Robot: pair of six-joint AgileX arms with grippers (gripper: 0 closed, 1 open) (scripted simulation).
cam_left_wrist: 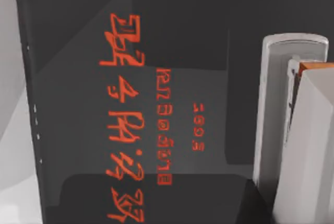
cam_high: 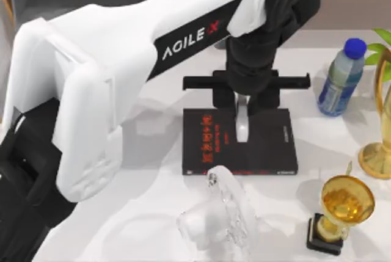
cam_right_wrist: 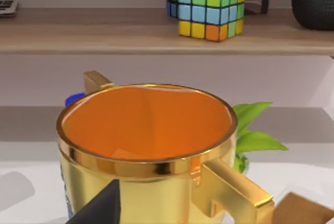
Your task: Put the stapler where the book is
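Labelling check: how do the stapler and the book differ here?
The stapler is white with a rounded end; the book is black with red lettering. The stapler is small and narrow, about a third of the book's length; the book is a broad flat rectangle. The stapler lies on the cover at the left gripper; the book lies on the table. Both lie flat.

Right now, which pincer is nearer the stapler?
Left. The left pincer is right above the stapler on the book. The right one is away by the gold cup.
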